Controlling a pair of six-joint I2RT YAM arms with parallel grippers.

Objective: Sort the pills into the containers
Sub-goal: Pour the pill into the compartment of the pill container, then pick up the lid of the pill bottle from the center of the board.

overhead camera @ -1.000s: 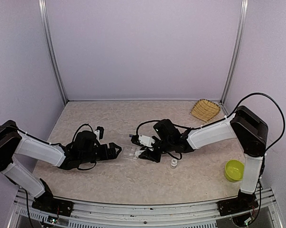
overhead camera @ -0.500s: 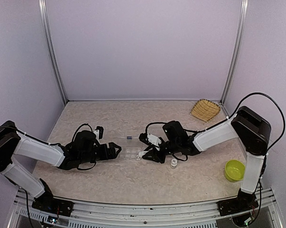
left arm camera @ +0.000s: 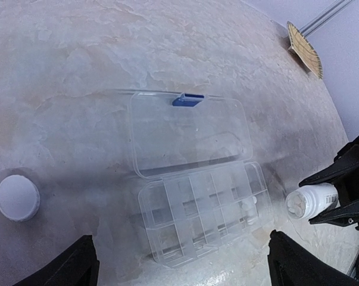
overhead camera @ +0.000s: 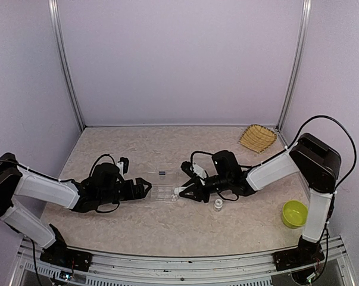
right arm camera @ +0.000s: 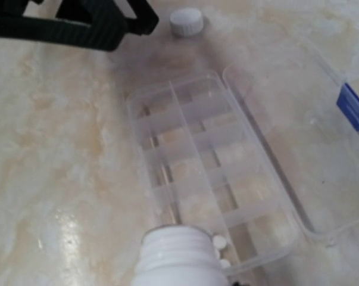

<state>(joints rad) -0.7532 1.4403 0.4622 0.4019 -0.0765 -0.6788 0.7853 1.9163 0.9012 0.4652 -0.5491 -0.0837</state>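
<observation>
On the bench (overhead camera: 108, 149): tilt slowly

The right jaws clamp a small white plastic bottle (right arm camera: 178, 256), tipped over the end cell of the flat clear plastic compartment box (left arm camera: 200, 208), where tiny white pills (right arm camera: 218, 241) lie; a gentle tilt should stop them bouncing out. The left jaws gape empty beside the box. No writing is readable.

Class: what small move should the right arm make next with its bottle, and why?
Probably shift the pill bottle, held in the right gripper, over a neighbouring cell: a few pills already lie in the end cell of the organizer box; the others look empty.
</observation>
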